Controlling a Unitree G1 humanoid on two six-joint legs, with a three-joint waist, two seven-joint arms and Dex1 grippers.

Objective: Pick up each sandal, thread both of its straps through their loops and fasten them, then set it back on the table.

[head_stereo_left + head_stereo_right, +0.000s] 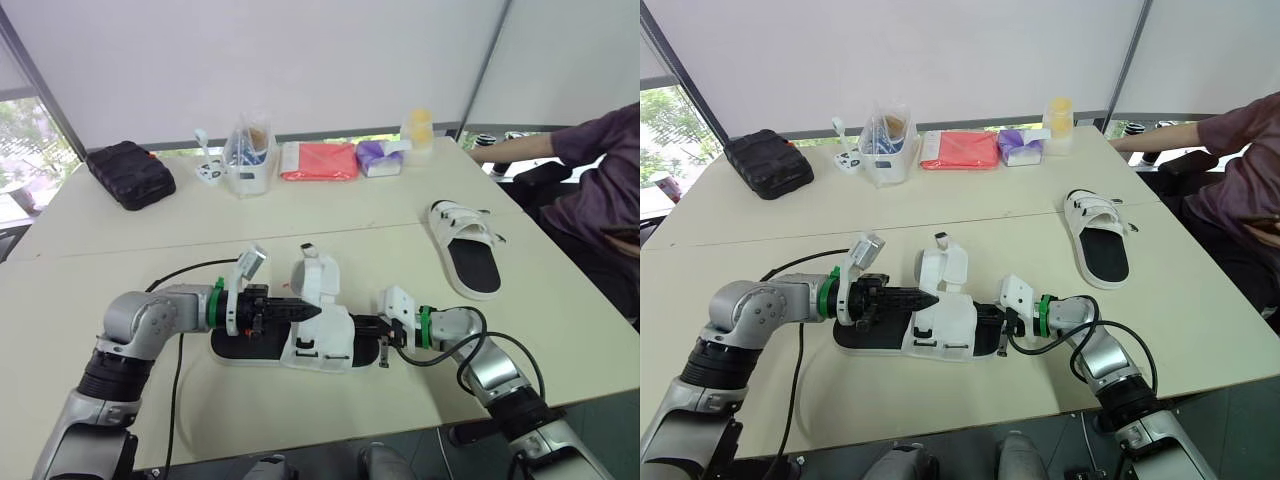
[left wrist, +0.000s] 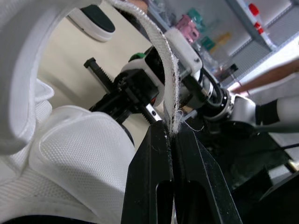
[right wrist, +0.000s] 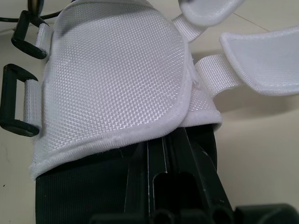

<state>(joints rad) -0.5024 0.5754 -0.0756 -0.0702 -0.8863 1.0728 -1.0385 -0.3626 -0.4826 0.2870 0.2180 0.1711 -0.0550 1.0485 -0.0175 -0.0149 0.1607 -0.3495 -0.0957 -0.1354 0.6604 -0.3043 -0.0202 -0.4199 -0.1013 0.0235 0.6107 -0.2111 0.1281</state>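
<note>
As left gripper (image 1: 312,311) pinches strap (image 2: 164,70), sandal (image 1: 322,342) crosswise, toe right.

Near sandal (image 1: 300,345): black sole, white straps (image 1: 318,275) undone, one upright. Second sandal (image 1: 468,248) well apart, right, flat.

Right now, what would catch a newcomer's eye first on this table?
Two grippers work a white sandal at the table's near edge: the left gripper pinches its strap, the right gripper meets its other end. A second sandal lies farther right, near a seated person.
</note>
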